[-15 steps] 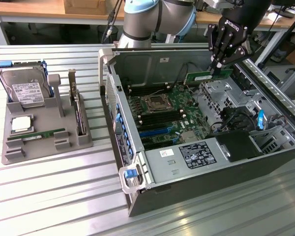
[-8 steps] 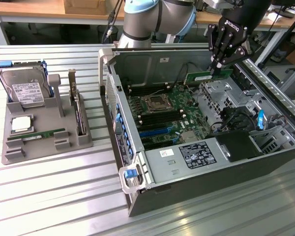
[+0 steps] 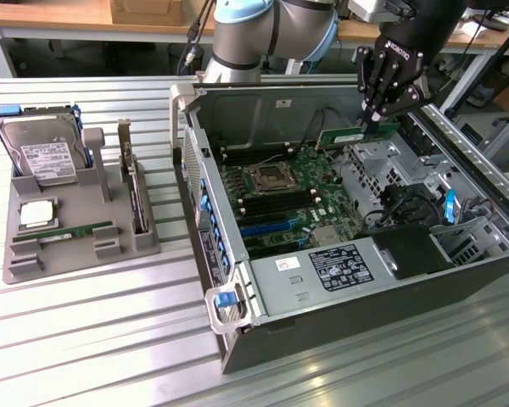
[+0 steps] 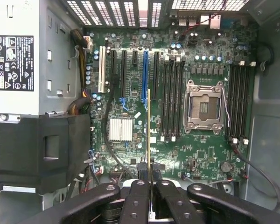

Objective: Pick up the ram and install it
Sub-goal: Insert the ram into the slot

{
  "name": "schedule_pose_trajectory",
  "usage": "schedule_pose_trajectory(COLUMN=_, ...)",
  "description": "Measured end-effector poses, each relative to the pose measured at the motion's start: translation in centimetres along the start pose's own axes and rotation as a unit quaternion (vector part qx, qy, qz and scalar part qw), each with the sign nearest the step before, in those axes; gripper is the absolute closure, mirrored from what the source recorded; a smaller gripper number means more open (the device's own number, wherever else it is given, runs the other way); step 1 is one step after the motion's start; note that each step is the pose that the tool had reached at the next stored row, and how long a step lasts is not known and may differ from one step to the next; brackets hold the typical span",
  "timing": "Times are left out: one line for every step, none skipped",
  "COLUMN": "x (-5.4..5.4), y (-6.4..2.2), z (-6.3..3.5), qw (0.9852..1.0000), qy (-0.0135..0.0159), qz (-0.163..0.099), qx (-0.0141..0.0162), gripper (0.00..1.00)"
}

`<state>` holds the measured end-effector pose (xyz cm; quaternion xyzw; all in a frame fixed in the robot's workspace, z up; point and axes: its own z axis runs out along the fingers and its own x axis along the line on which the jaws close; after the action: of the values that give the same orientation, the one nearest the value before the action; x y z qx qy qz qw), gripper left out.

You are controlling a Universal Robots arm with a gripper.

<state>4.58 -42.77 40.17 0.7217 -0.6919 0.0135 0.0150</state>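
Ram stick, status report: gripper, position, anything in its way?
Gripper shut on the long thin green ram stick. Held over the green motherboard inside the open case, not seated. Thin white wire lies beside black memory slots.

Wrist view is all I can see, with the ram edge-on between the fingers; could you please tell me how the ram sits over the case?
Observer: The gripper holds the ram near its middle. It lies about level, pointing toward the exterior view's left, above the board near the far wall of the case.
Operator: Thank you. Is anything lying outside the case?
Observer: Yes, a grey tray on the exterior view's left holds a second stick lying flat.
Operator: What else is on it, please?
Observer: A hard drive, a processor and an upright card.
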Motion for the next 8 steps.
schedule_pose_trajectory(x=0.00, y=0.00, z=0.04, qw=1.0000, qy=0.0000, qz=0.000, qx=0.0000, gripper=0.88)
schedule_pose_trajectory(x=0.00, y=0.00, z=0.07, qw=1.0000, qy=0.0000, qz=0.000, qx=0.0000, gripper=0.88)
schedule_pose_trajectory(x=0.00, y=0.00, z=0.11, qw=1.0000, qy=0.0000, qz=0.000, qx=0.0000, gripper=0.88)
schedule_pose_trajectory(x=-0.01, y=0.00, z=0.16, qw=1.0000, qy=0.0000, qz=0.000, qx=0.0000, gripper=0.88)
schedule_pose_trajectory(x=-0.01, y=0.00, z=0.20, qw=1.0000, qy=0.0000, qz=0.000, qx=0.0000, gripper=0.88)
schedule_pose_trajectory(x=-0.01, y=0.00, z=0.24, qw=1.0000, qy=-0.0001, qz=0.000, qx=0.0000, gripper=0.88)
schedule_pose_trajectory(x=-0.01, y=0.00, z=0.29, qw=1.0000, qy=0.0000, qz=0.000, qx=0.0000, gripper=0.88)
schedule_pose_trajectory(x=-0.01, y=0.00, z=0.33, qw=1.0000, qy=0.0000, qz=0.000, qx=0.0000, gripper=0.88)
